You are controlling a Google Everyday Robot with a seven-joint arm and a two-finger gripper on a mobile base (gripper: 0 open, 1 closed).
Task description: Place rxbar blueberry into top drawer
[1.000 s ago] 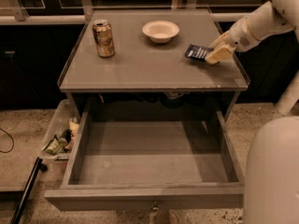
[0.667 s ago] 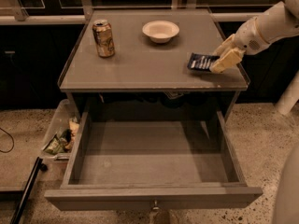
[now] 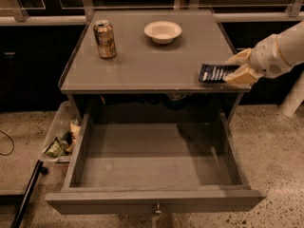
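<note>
At the table's front right corner the gripper pinches the rxbar blueberry, its length pointing left, with the open top drawer below and forward.

Pale lettering is showing on the rxbar blueberry, but nothing is reading legibly. The gripper is pinching the bar at the table's front right corner.

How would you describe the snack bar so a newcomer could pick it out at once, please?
Start at the grey table with the open top drawer below it, then go to the tabletop's front right corner. There the gripper at the right clamps the rxbar blueberry. It is the only flat, dark navy thing with pale lettering, unlike the tan can and white bowl farther back.
</note>
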